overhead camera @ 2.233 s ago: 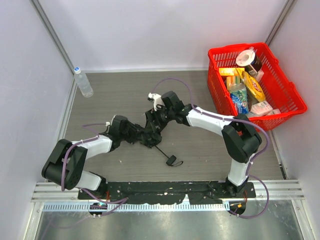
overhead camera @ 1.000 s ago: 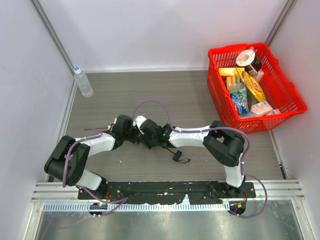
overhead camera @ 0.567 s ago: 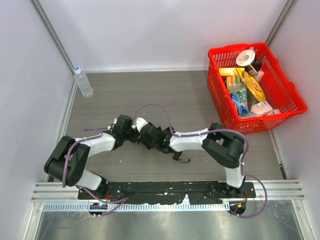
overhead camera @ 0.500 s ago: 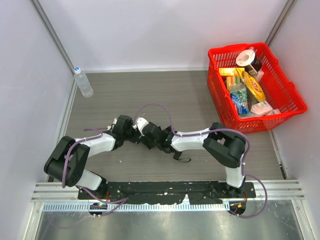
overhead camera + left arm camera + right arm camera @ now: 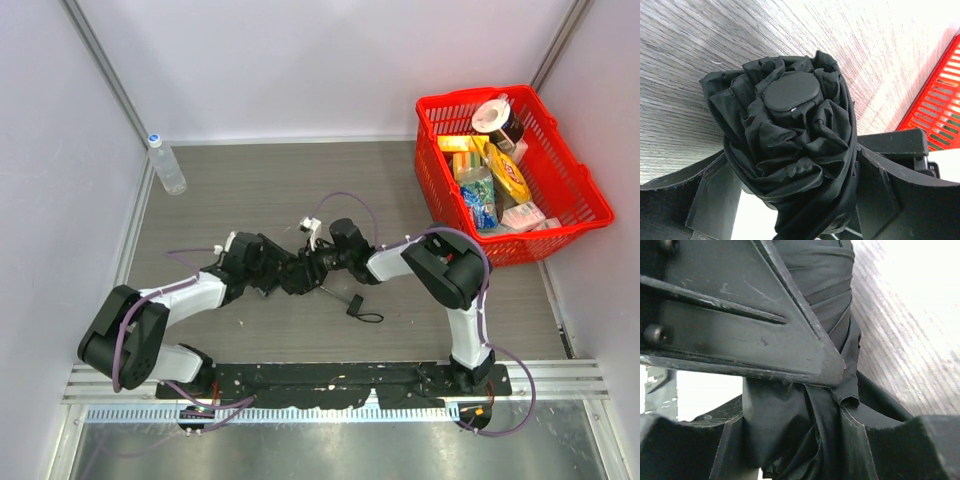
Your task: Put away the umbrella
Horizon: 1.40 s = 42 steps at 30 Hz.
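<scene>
Red plastic mesh basket of groceries at the grey wood-grain table's right; clear plastic water bottle far left.

The black umbrella is collapsed into a crumpled bundle, its round end cap showing.

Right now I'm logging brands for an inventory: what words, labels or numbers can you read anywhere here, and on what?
No text is legible in any view.
Packages in the red basket: printed, but too small to read.
yellow packet: red mark, illegible.
water bottle: label too small to read.
umbrella: no lettering visible.
</scene>
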### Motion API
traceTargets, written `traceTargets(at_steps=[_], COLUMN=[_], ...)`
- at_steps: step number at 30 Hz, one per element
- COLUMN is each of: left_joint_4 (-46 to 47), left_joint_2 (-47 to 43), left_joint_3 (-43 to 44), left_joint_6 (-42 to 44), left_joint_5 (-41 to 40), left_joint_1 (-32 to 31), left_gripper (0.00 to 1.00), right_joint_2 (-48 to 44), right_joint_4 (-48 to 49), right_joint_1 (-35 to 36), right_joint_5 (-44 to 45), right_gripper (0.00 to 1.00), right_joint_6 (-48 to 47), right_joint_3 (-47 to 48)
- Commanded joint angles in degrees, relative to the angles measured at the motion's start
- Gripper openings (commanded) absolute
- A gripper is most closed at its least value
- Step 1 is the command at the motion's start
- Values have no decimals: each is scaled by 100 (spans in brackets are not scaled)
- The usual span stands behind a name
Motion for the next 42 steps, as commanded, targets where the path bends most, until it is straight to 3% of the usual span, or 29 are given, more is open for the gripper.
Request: traceTargets(at_steps=[1, 6, 10, 14, 15, 17, 18, 22, 23, 28, 35, 39, 40, 42], left_joint_4=[-1113, -1508, -1255, -780, -701, -586, -534, -445, -489, -1287, -1430, -1465, -1491, -1596], left_joint_2=[275, -22, -112, 362, 433, 530, 548, 566, 574, 627, 434, 302, 250, 127], left_joint_3=[-181, -120, -269, -278, -269, -278, -304, -357, -348, -85, -32, -76, -58, -49], left_joint_6=[738, 1107, 1117, 1064, 1037, 950, 897, 669, 546, -25, -597, -913, -957, -1028], left_joint_5=[-569, -1000, -1010, -553, -483, -368, -342, -131, -87, 194, 669, 941, 977, 1012], left_joint_1=[-29, -38, -11, 85, 94, 85, 85, 85, 85, 85, 85, 42, 33, 6], left_gripper=[82, 81, 69, 31, 16, 4, 0, 0, 0, 0, 0, 0, 0, 0], right_joint_2=[371, 521, 407, 214, 187, 73, -58, -437, -550, -753, -481, -235, -157, -34], right_joint_4=[495, 338, -452, -1418, -1777, -2305, -2430, -2958, -2985, -3073, -2599, -2309, -2256, -2125], right_joint_1=[-67, -217, -139, 2, 29, 116, 204, 512, 625, 1276, 2032, 2252, 2279, 2288], right_joint_5=[-1768, -1813, -1409, -646, -313, 214, 452, 1709, 1807, 3088, 5917, 6790, 6913, 7318], right_gripper=[1, 1, 1, 3, 8, 18, 27, 46, 56, 78, 79, 72, 70, 50], right_joint_6=[1178, 1215, 680, 107, -59, -314, -359, -482, -482, -727, -1106, -1378, -1405, -1414], right_joint_3=[-59, 20, 213, 433, 495, 635, 714, 917, 987, 1119, 953, 1013, 1022, 988])
